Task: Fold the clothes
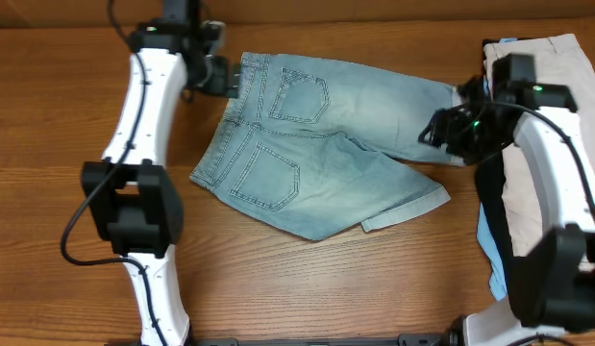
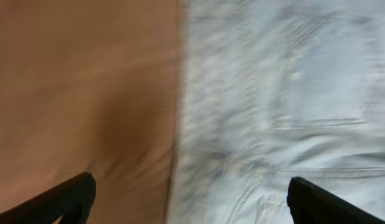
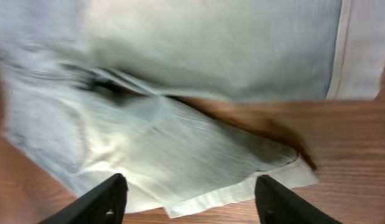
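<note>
Faded light-blue denim shorts (image 1: 316, 144) lie spread flat on the table, back pockets up, waistband to the left, cuffed legs to the right. My left gripper (image 1: 228, 77) is open above the waistband's upper corner; its wrist view shows the waistband edge (image 2: 254, 124) between the fingers (image 2: 189, 199). My right gripper (image 1: 441, 130) is open by the upper leg's cuff; its wrist view shows both legs (image 3: 180, 137) and a cuffed hem below the fingers (image 3: 189, 199). Beige shorts (image 1: 566, 67), a black garment (image 1: 494, 221) and a sky-blue garment (image 1: 487, 252) are piled at the right.
The wooden table (image 1: 278, 279) carries everything. The pile of clothes at the right lies under my right arm (image 1: 557, 183). My left arm (image 1: 143, 144) stretches along the left side of the table.
</note>
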`<state>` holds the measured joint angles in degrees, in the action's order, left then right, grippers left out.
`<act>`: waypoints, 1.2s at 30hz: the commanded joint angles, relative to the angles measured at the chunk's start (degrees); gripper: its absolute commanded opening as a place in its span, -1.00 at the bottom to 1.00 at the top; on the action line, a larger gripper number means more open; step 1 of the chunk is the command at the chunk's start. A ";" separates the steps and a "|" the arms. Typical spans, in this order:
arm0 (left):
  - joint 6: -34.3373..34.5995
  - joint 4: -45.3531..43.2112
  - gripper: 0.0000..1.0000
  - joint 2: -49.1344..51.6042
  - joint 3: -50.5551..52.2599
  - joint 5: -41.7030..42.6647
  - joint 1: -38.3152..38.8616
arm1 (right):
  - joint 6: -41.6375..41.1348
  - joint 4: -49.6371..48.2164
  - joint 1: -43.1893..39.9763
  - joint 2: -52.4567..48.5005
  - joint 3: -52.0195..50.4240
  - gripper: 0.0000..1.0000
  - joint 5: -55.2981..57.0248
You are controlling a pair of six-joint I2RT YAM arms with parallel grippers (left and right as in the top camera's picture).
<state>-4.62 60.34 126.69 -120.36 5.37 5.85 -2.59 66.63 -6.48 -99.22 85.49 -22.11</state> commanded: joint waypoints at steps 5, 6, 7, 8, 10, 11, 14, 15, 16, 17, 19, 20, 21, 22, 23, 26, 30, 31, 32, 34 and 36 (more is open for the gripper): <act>-5.73 -9.01 1.00 3.41 1.14 1.90 6.71 | 0.92 1.42 0.13 7.06 3.06 0.62 -2.40; -5.79 -9.01 1.00 4.02 1.14 1.97 6.97 | 0.94 1.70 0.13 6.99 3.02 0.63 -2.40; -6.23 -8.68 1.00 5.46 1.14 2.21 7.39 | 0.94 2.10 0.13 6.97 2.99 0.63 -2.40; -6.73 -8.13 1.00 6.69 1.14 2.19 7.76 | 0.94 2.29 0.13 6.95 2.97 0.63 -2.40; -7.08 -7.10 1.00 8.66 1.14 2.16 8.35 | 0.92 2.23 0.15 6.95 2.97 0.63 -2.43; -7.04 -6.62 1.00 9.49 1.16 2.16 8.50 | 0.92 2.21 0.13 6.95 2.97 0.63 -2.43; -6.93 -5.55 1.00 11.52 1.14 2.16 8.79 | 0.92 2.40 0.15 6.95 2.97 0.62 -2.43; -6.93 -5.03 1.00 12.20 1.16 2.14 8.81 | 0.92 2.51 0.15 6.91 2.97 0.62 -2.43; -6.93 -4.70 1.00 12.39 1.16 2.14 8.81 | 0.90 2.54 0.15 6.84 2.97 0.62 -2.43; -6.93 -4.39 1.00 12.61 1.16 2.05 8.81 | 0.90 2.54 0.15 6.80 2.93 0.62 -2.43; -6.95 -3.50 1.00 12.76 1.18 1.25 8.76 | 0.90 2.51 0.15 6.73 2.62 0.62 -2.45; -6.91 -2.97 1.00 12.96 1.18 0.20 8.74 | 0.90 2.47 0.20 6.73 2.32 0.63 -2.45; -6.84 -2.16 1.00 13.09 1.18 -1.49 8.70 | 0.90 2.45 0.35 6.73 1.86 0.62 -2.43; -4.11 -0.83 1.00 13.51 1.18 -6.01 8.50 | 0.87 2.25 0.79 6.73 0.68 0.62 -2.43; -1.22 0.07 1.00 13.66 1.18 -8.81 8.24 | 0.66 1.99 1.09 6.73 -0.24 0.62 -2.40; 5.49 3.87 1.00 14.86 1.18 -13.29 4.83 | -0.92 0.15 2.80 6.51 -4.72 0.63 -2.40; 8.98 6.34 1.00 15.02 1.18 -12.76 -1.01 | -5.33 -3.02 6.32 6.40 -10.54 0.63 -1.62; 9.44 6.82 0.99 15.02 1.18 -11.34 -2.32 | -8.13 -3.72 7.30 6.40 -11.87 0.62 -0.74; 9.44 7.80 1.00 15.02 1.18 -7.30 -4.59 | -11.91 -5.11 9.14 6.40 -14.27 0.61 0.26; 9.92 8.74 1.00 15.02 1.18 -3.32 -6.67 | -16.00 -7.72 11.89 6.40 -17.97 0.61 2.03; 9.99 9.20 1.00 15.02 1.18 -1.09 -7.89 | -18.38 -10.27 14.14 6.40 -20.90 0.61 2.80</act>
<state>2.94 68.71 139.65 -119.09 0.62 1.10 -13.63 58.89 4.45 -92.71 68.64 -21.80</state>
